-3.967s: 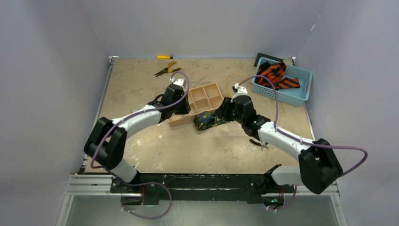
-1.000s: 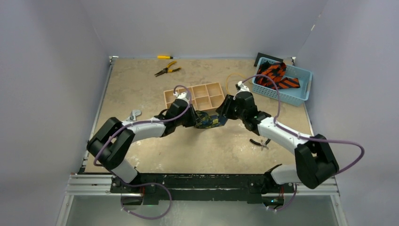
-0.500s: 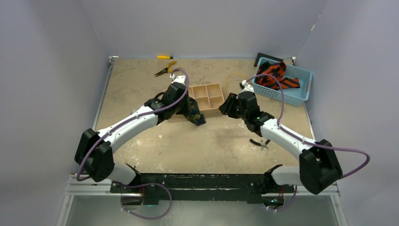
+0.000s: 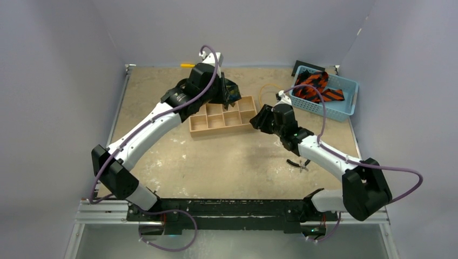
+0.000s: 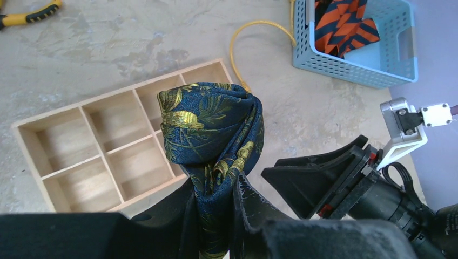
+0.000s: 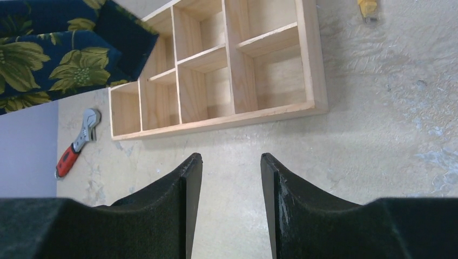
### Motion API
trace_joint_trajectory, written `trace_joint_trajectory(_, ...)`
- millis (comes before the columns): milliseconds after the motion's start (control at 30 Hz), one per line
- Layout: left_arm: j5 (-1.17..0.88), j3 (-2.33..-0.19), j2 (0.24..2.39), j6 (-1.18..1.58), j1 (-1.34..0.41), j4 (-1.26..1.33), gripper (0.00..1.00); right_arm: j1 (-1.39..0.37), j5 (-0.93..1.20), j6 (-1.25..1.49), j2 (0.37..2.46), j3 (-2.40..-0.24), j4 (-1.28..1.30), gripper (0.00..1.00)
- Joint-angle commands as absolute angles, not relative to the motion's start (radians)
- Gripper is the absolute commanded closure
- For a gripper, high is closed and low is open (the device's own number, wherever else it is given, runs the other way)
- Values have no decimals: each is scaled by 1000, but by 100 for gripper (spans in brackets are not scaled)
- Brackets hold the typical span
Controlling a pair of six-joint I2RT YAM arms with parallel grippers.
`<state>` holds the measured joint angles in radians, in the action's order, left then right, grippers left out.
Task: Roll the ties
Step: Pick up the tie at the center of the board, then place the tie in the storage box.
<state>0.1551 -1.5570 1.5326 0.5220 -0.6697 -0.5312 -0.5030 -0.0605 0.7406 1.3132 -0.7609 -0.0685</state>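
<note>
Now the left gripper (image 4: 224, 89) has the navy tie (image 4: 231, 91) to itself. A second ago both grippers met on it low in front of the tray (image 4: 201, 128). Since then the right one has let go, and the left arm has swung the bundle up to the upper centre of the top view, above the tray's far edge. The rolling of this tie does not look done yet, and I judge the step in hand is still part of it. The striped ties (image 4: 314, 85) lie unrolled in the basket (image 4: 339, 111) at the upper right, so most of the task remains. In the top view the left arm hides most of the bundle. The left wrist view shows it plainly: a loosely folded bundle clamped at its lower end between narrow jaws, with the empty tray (image 5: 32, 137) below it. The cord (image 5: 254, 29) and the basket (image 5: 351, 75) lie beyond. The right wrist view shows what neither other view settles: the right gripper (image 6: 227, 189) stands half spread with nothing between its fingers and faces the tray's (image 6: 216, 123) near wall. The tie (image 6: 48, 54) hangs at that frame's upper left. A wrench (image 6: 75, 143) lies at its left edge and does not show in the top view.
</note>
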Motion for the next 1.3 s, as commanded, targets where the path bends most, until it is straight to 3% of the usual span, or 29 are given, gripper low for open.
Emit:
trace_joint_trajectory(0,93,-1633,1581,489,-663,-559,100,-499,-59,752,1308,-797,-105,52)
trace_joint_trajectory(533,-63,-1685,1695,544,-639,-454,100,-450,-138,759,1181,-672,-124,53)
trace_joint_trajectory(967,-194,-1848,1909,629,-586,-305,100,-390,-118,887,1291,-633,-302,54)
trace_joint_trajectory(1267,-240,-1795,1986,654,-513,-234,100,-391,-56,911,1444,-683,-383,54)
